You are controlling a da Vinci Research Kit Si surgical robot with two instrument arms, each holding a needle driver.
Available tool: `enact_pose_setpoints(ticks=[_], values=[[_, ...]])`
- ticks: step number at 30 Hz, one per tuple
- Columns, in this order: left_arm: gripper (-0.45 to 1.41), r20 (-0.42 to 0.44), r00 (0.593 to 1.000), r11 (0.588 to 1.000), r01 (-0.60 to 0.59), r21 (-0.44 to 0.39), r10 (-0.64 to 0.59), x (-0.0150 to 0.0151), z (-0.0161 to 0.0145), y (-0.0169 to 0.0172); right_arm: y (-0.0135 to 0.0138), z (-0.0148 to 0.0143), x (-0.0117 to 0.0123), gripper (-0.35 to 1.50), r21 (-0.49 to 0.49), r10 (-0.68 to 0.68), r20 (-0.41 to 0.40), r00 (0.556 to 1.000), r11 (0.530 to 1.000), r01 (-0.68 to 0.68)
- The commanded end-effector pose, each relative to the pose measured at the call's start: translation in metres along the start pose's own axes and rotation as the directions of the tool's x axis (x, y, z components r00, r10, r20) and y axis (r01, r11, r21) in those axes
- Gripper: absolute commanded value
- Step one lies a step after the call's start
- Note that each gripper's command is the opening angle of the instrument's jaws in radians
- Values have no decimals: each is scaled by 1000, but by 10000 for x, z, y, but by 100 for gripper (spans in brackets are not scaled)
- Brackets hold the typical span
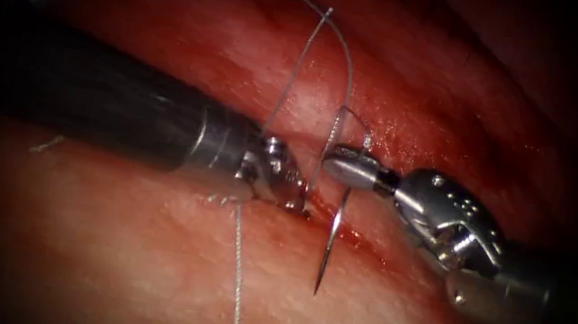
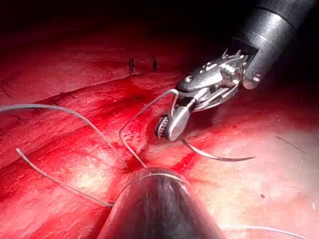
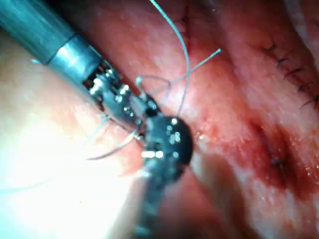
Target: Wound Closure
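Note:
My right tool (image 1: 339, 166) comes in from the right, jaws shut on the curved needle (image 1: 332, 232) near its rear end. The needle is out of the tissue (image 1: 155, 257); its point hangs over the pale near surface, just right of my left tool's tip. In the left wrist view the right tool (image 2: 172, 127) holds the needle (image 2: 214, 155) with the point free above the tissue. My left tool (image 1: 292, 190) lies along the cut (image 1: 368, 250) from the left, its tip against the cut's edge. The thread (image 1: 340, 45) arcs over both tools and trails past the left tool.
Red fluid (image 1: 358, 238) wets the cut under the needle. Several dark earlier stitches (image 3: 294, 69) sit in a row away from the tools and also show as short dark stitch ends (image 2: 132, 63). A loose thread tail (image 1: 235, 294) runs toward the near edge.

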Motion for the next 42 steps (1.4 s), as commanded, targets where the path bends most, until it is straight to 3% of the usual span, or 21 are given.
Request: enact_pose_setpoints(ticks=[1,6,9,12,13,18,20,25,28,42], values=[[-45,19,1000,1000,-1,-7,1,3,11,-1,1,7,-6,-35,6,-12,-6,1000,1000,12],[-45,112,994,995,4,-96,6,-11,22,5,7,10,-7,-35,3,-103,-15,995,995,103],[-45,121,993,992,1,-125,14,-21,20,12,13,12,-11,-35,-4,-167,-23,986,986,167],[-45,117,993,988,-7,-152,25,-32,14,20,22,20,-17,-35,-37,-295,-48,954,955,293],[-45,105,994,984,-6,-180,25,-30,11,26,23,24,-18,-35,-58,-373,-68,925,928,369],[-45,62,998,981,-17,-194,29,-20,2,39,21,34,-24,-35,-53,-464,-110,879,886,461],[-37,61,998,980,-19,-197,32,-18,0,43,20,37,-28,-35,-55,-482,-114,869,876,479],[10,53,998,978,-21,-206,33,-13,-6,52,22,41,-31,-35,-55,-520,-128,845,854,517],[19,38,998,978,-32,-208,41,-12,-11,57,23,43,-30,-35,-57,-554,-138,821,832,551],[20,-18,995,969,-102,-223,100,-11,-32,80,29,47,-35,-35,-82,-680,-142,720,733,676]])
